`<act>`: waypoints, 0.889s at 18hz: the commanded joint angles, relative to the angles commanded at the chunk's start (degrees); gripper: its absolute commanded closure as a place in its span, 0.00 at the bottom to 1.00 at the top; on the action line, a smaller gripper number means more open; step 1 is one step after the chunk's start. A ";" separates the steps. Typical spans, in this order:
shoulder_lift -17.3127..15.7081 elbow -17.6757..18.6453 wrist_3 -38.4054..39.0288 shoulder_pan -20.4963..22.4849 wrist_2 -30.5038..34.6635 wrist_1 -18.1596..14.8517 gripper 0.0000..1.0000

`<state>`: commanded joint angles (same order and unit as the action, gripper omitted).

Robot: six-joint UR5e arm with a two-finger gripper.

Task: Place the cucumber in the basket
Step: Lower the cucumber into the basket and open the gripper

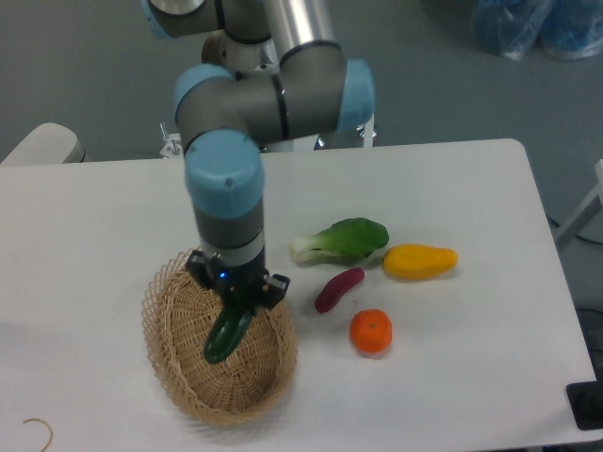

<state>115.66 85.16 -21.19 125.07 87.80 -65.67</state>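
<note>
The dark green glossy cucumber (pixel 224 341) hangs tilted, its lower end over the tan woven basket (pixel 172 372), which sits at the front left of the white table. My gripper (pixel 237 308) is directly above the basket's middle and is shut on the cucumber's upper end. The fingers are largely hidden by the gripper body and the cucumber. I cannot tell whether the cucumber's tip touches the basket floor.
To the right of the basket lie a leafy green bok choy (pixel 344 239), a yellow vegetable (pixel 420 262), a small purple piece (pixel 338 289) and an orange fruit (pixel 371 331). The table's front edge runs just below the basket.
</note>
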 joint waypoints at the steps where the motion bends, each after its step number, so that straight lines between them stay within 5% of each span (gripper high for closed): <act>1: 0.44 0.96 0.27 0.00 -0.09 1.23 0.61; 7: 1.76 7.82 -0.70 -1.15 0.61 10.81 0.61; 11: 1.94 7.83 -0.78 -1.15 0.53 11.70 0.57; 12: 1.94 7.83 -1.04 -1.15 0.53 11.79 0.50; 14: 1.94 7.74 -2.09 -1.15 0.79 11.79 0.00; 16: 1.59 7.83 -3.42 -1.15 1.40 11.88 0.00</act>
<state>117.25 92.99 -24.61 123.93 89.21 -53.79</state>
